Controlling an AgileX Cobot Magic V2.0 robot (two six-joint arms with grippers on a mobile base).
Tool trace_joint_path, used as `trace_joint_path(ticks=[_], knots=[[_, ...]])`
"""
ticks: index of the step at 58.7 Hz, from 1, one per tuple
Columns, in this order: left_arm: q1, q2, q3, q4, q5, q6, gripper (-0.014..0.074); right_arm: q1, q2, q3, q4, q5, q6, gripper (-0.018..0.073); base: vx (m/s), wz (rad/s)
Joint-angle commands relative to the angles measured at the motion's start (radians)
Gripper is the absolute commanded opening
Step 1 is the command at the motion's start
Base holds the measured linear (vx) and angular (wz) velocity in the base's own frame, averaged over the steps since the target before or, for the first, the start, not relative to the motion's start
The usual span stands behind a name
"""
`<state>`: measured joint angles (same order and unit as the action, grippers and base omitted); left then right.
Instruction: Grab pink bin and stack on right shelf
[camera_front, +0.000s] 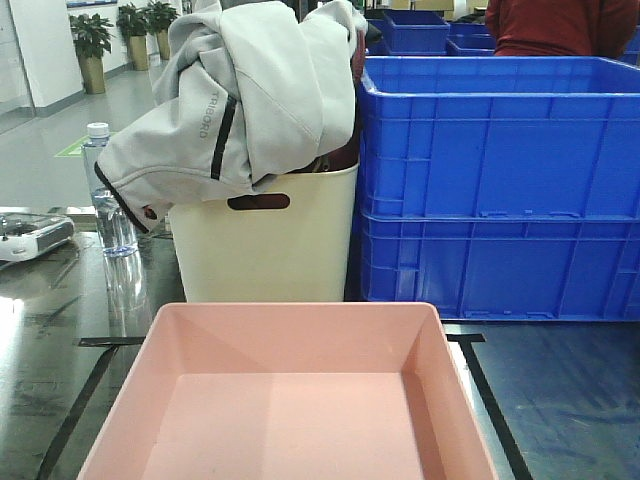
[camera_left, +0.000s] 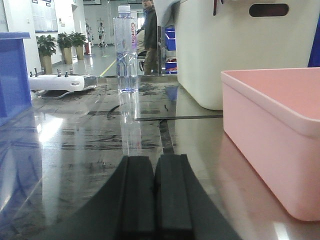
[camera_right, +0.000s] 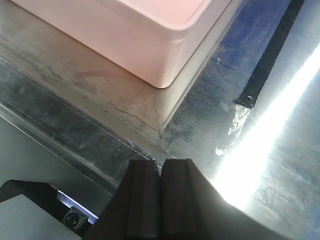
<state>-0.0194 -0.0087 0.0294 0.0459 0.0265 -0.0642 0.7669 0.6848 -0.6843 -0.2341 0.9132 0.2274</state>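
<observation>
Pink bin (camera_front: 290, 400) sits empty on the glossy grey shelf (camera_right: 260, 165), smooth tapered plastic walls, rounded corners. Left tool (camera_left: 155, 195) low and level beside its wall, pads pressed together, holding nothing. Right tool (camera_right: 159, 200) angled down near its corner, likewise closed. Black tape line (camera_right: 270, 55) alongside.

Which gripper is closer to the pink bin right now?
Hard to call; right looks slightly nearer. The right gripper, shut, sits just off a corner of the pink bin. The left gripper, shut, sits beside the bin's side wall, apart from it.
</observation>
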Motion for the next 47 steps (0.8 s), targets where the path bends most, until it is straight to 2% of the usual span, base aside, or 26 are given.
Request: trace_joint_path(ticks=[1, 24, 28, 31, 38, 43, 47], knots=[[0.003, -0.019, 0.014, 0.0, -0.088, -0.011, -0.0007, 0.001, -0.001, -0.027, -0.025, -0.052, -0.01, -0.0012, 0.0, 0.0], [0.003, -0.019, 0.014, 0.0, -0.088, -0.011, -0.0007, 0.002, -0.007, -0.027, -0.022, -0.055, -0.01, -0.0012, 0.0, 0.0], [0.003, -0.018, 0.013, 0.0, -0.089, -0.011, -0.0007, -0.014, -0.034, -0.027, -0.046, -0.058, -0.012, -0.0012, 0.0, 0.0], [0.003, -0.018, 0.013, 0.0, -0.089, -0.011, -0.0007, -0.059, -0.055, -0.027, -0.035, -0.066, -0.012, -0.0012, 0.0, 0.0], [0.001, -0.018, 0.013, 0.0, -0.089, -0.011, -0.0007, -0.241, -0.139, -0.027, 0.082, -0.076, -0.063, -0.0012, 0.0, 0.0], [0.001, -0.018, 0.013, 0.0, -0.089, -0.011, -0.0007, -0.356, -0.213, -0.027, 0.169, -0.099, -0.18, -0.0012, 0.0, 0.0], [0.001, -0.018, 0.013, 0.0, -0.089, -0.011, -0.0007, -0.449, -0.287, -0.024, 0.24, -0.125, -0.327, -0.0011, 0.0, 0.0]])
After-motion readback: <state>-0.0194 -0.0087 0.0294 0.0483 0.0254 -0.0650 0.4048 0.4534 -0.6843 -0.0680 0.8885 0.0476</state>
